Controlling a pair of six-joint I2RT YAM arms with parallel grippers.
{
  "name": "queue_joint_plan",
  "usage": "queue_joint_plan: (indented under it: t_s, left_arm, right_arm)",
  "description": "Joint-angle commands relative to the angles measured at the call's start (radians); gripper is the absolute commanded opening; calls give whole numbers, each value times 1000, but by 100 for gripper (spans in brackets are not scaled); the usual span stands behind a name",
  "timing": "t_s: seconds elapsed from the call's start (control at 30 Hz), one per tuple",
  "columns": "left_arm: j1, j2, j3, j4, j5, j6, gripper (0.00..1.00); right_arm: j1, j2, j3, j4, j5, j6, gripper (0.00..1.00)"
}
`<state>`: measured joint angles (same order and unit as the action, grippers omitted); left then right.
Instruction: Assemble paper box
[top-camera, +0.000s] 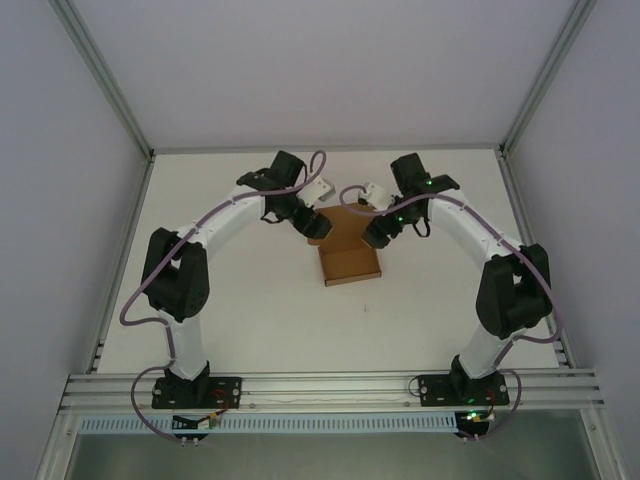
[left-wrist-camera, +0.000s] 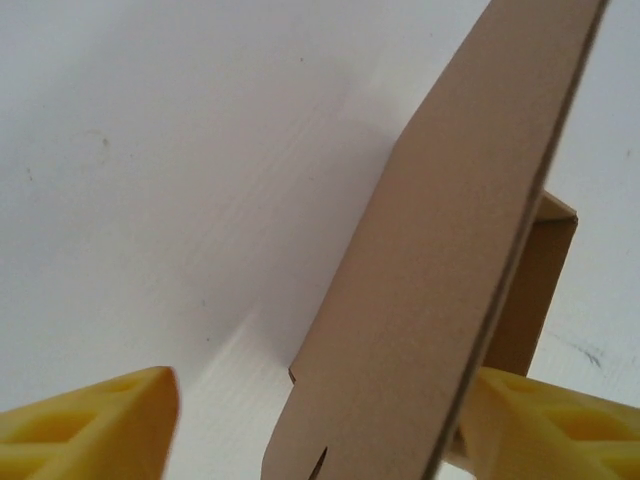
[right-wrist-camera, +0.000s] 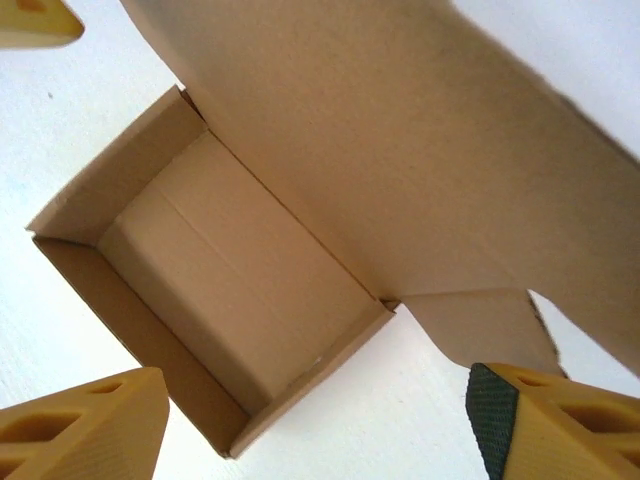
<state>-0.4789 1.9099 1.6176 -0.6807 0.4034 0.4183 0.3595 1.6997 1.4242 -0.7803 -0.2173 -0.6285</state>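
Yellow fingers (left-wrist-camera: 90, 430) of the left gripper (left-wrist-camera: 320, 425) stand spread, and the lid panel (left-wrist-camera: 450, 250) of the paper box (top-camera: 350, 262) rises between them, seen almost edge-on. The finger on the right of that wrist view sits against or just beside the panel's underside. The other finger is well apart from it, so nothing is pinched. The gripper looks placed to close on the lid and grip it, rather than just to prop it.

The right gripper (right-wrist-camera: 310, 430) likewise has its fingers (right-wrist-camera: 80, 430) wide apart and holds nothing. It hangs above the box's tray (right-wrist-camera: 230, 290), straddling the corner where the lid hinges off the tray wall. A loose side tab (right-wrist-camera: 480, 335) of the lid lies just beside its dark-padded finger. That placement looks chosen for reaching the tab, which would likely have to fold in before the lid can close.

The tray's walls stand up and its floor is bare, so the body seems formed, and closing the lid appears to be what remains. From above, the box lies on the white table (top-camera: 250, 300) with both grippers at its far end, the left one on the box's left and the right one on its right.
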Motion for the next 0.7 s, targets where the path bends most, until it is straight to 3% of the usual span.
queue_joint_plan:
  t_s: [0.0, 0.23, 0.47, 0.67]
  left_arm:
    - [9, 2, 31, -108, 5, 81, 67]
    - [9, -8, 6, -134, -39, 117, 49]
    - [5, 16, 42, -142, -66, 145, 3]
    - [-21, 20, 53, -144, -143, 263, 0]
  right_arm:
    - [-18, 11, 44, -29, -4, -58, 78]
    - [-79, 61, 156, -111, -10, -105, 81]
    - [-90, 109, 277, -217, -89, -190, 84]
    - [-89, 181, 385, -391, -178, -295, 82]
